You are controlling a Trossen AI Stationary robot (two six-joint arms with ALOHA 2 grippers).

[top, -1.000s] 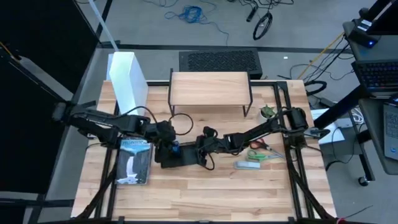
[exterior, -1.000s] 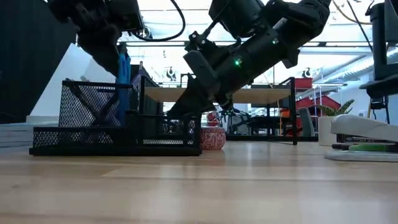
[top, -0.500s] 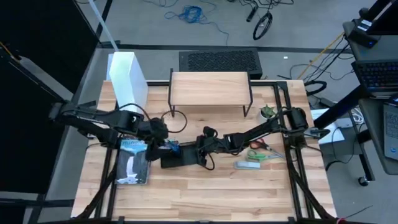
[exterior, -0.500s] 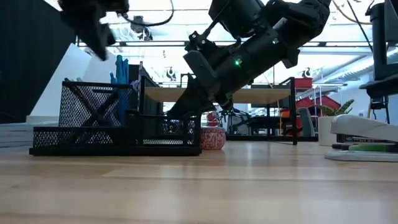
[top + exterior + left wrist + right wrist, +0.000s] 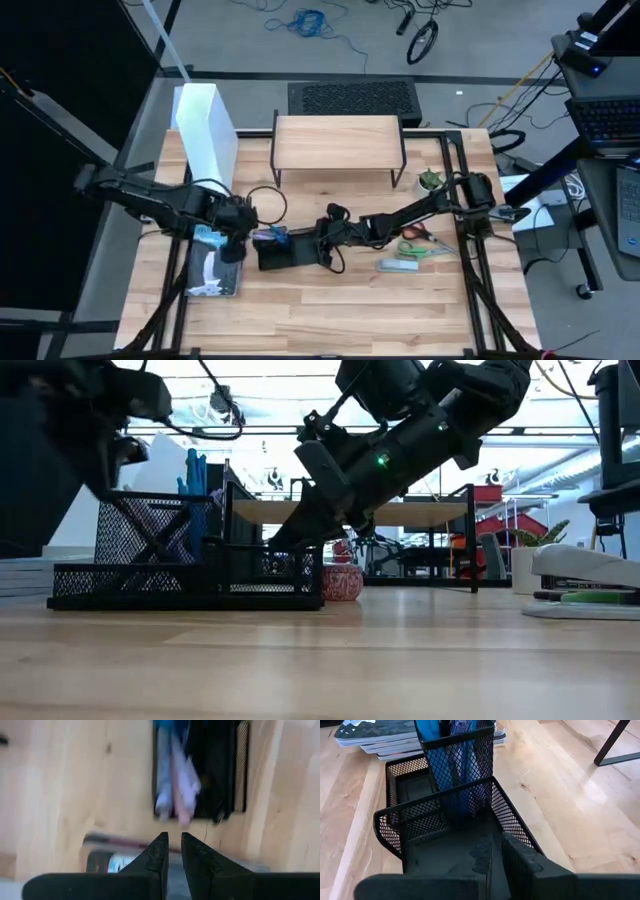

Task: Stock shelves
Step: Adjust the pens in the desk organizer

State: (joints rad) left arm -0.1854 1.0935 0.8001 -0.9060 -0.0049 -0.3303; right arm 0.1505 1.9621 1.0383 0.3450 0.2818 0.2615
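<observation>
1. The right claw [image 5: 495, 855] is down in the low front compartment of the black mesh organizer [image 5: 285, 252]; its fingers stand almost together with only a slit between them, and whether they pinch the mesh wall I cannot tell.
2. The left claw [image 5: 171, 851] hangs just beside the organizer's tall cup end, over the stack of magazines [image 5: 212, 268], fingers nearly together with nothing between them.
3. Blue pens [image 5: 451, 730] stand in the organizer's tall mesh cup, so that filling looks done.
4. The shelves [image 5: 337, 142] stand well apart from the organizer, toward the far edge of the surface [image 5: 330, 310], and their wood top is bare: nothing is stocked yet, by my judgement.
5. Left to place, it seems: the organizer, the magazines, the scissors [image 5: 420, 238] and a grey-blue stapler-like item [image 5: 398, 265] on the far side of the right arm from the organizer, a small potted plant [image 5: 430, 180], and the white file box [image 5: 205, 125] beside the shelves.
6. The right wrist view best shows the organizer's compartments; the high view alone shows the bare shelf top; the low view alone shows a small pinkish pot [image 5: 342, 582] touching the organizer's end.
</observation>
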